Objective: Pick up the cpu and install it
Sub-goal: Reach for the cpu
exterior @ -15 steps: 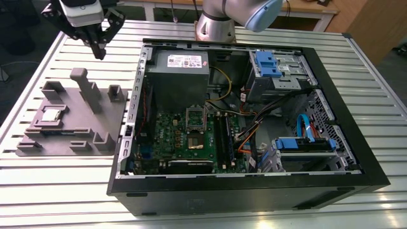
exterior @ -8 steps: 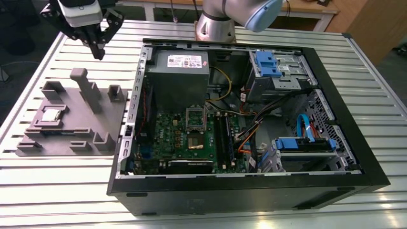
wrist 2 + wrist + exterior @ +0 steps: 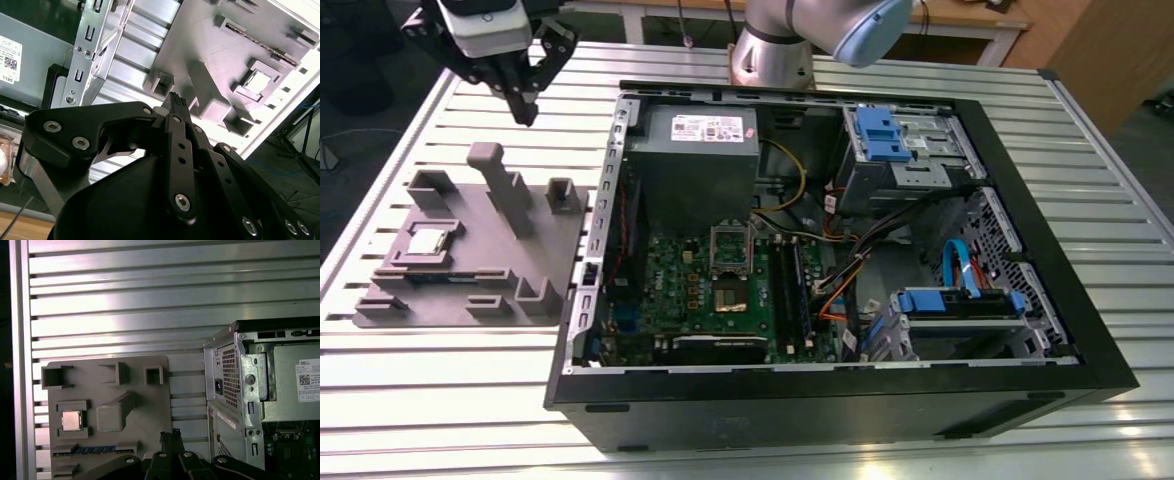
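The gripper hangs high, fingers together and empty; the cpu lies on the grey plate.
The cpu sits flat in a square recess, well apart from the gripper. It looks light, stiff, slippery on top and probably fragile: better to hold it by two opposite edges. The recess walls stand close around it; above it the room is open.

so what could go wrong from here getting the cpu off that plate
1. The gripper hangs shut, well clear of the cpu; lowered like that, it could press on the chip instead of gripping it.
2. The cpu lies in a walled recess on the grey plate beside a tall upright block, which the gripper might catch.
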You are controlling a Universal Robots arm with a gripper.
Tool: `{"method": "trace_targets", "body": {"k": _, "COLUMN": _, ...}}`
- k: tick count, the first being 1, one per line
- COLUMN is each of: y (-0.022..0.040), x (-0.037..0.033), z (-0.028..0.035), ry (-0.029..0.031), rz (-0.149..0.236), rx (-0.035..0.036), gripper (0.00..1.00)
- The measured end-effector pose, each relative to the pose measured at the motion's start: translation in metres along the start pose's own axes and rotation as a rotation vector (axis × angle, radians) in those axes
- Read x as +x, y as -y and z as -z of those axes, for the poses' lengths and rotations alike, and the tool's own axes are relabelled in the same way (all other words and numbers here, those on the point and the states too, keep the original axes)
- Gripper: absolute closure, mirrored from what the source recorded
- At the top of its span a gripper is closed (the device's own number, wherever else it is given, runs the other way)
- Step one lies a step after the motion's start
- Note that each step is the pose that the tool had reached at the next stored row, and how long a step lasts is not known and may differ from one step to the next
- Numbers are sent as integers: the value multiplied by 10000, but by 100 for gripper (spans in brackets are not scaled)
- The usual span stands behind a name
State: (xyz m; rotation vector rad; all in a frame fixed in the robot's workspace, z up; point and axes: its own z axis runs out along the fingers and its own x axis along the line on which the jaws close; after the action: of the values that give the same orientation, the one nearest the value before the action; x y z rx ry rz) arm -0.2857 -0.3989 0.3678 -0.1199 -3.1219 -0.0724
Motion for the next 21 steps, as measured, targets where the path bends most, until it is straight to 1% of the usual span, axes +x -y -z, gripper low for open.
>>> {"method": "trace_targets", "body": {"k": 21, "y": 4, "x": 49, "z": -14, "ry": -34, "rz": -2, "rx": 2, "gripper": 90}}
